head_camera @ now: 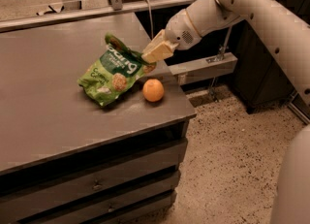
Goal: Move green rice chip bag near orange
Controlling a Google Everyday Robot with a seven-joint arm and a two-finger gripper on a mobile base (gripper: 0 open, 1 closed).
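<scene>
The green rice chip bag [113, 71] lies tilted on the grey tabletop, its right end lifted. My gripper [151, 58] is at that lifted right edge of the bag, starting to open, with the white arm reaching in from the upper right. The orange [153, 90] sits on the table just right of the bag's lower end and below the gripper, a small gap from the bag.
The grey table [53, 116] has drawers under its front edge, and its right edge is close to the orange. A grey metal beam [203, 67] runs beside the table on the right. Speckled floor [227, 160] lies lower right. A rail [72, 12] runs behind the table.
</scene>
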